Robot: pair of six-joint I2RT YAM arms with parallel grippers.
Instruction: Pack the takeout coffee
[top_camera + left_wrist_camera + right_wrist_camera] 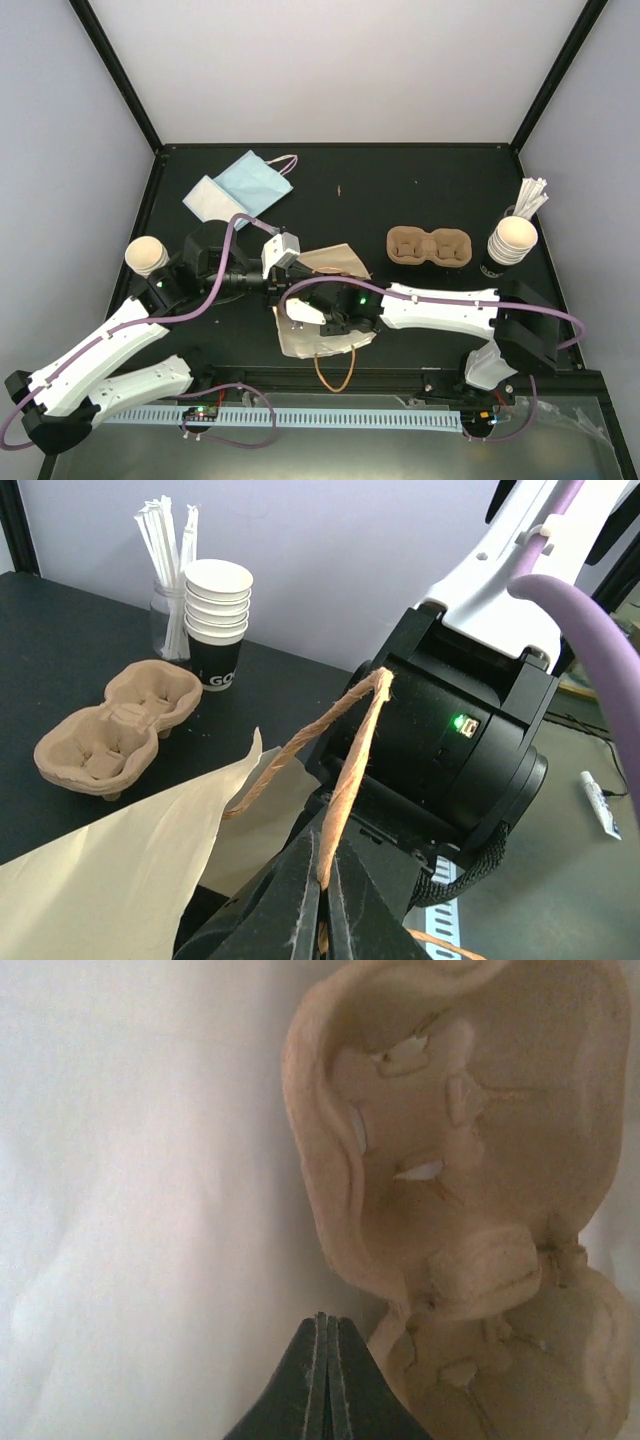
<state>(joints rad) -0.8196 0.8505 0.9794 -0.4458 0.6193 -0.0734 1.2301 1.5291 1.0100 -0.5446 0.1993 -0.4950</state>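
Black tabletop (400,190): my left gripper (322,880) pinches the twine handle (358,750) of the paper bag (120,870), my right gripper (325,1325) sits closed and empty beside a pulp cup carrier (450,1160).

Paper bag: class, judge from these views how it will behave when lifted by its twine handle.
Probably floppy: the bag stands open, its rim creased and uneven. Likely light: one thin handle, pinched in the left gripper, seems to raise its edge. Hanging from one handle, it may sag or swing.
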